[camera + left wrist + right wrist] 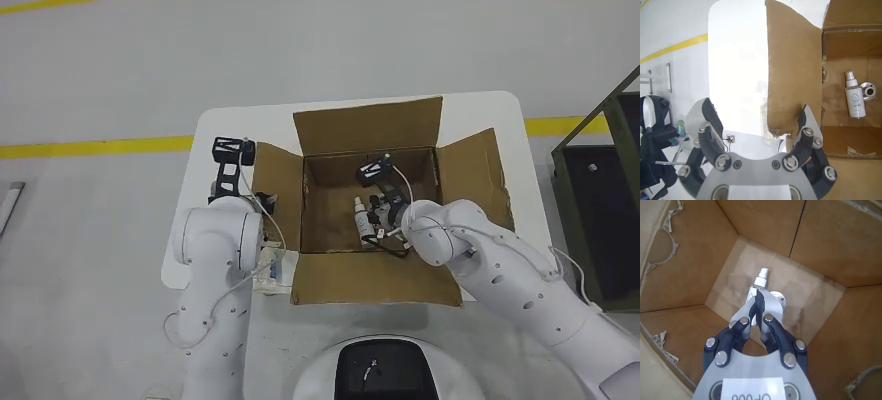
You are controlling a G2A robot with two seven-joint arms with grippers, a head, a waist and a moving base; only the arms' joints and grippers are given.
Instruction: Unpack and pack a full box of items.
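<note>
Spray bottle (761,279) lies on the open cardboard box's (370,125) floor touching a metal flange (869,91), just beyond the right gripper (757,298), whose fingers are pressed together, empty. Left gripper (755,104) gapes wide over the white table (230,125) at the box's side flap, grey floor with a yellow line (90,148) around. Its wrist view adds a clear plastic bottle (766,123) beside the box.

The box (370,125) is brown, the spray bottle (855,102) and table (262,122) white, the floor stripe (100,147) yellow.
</note>
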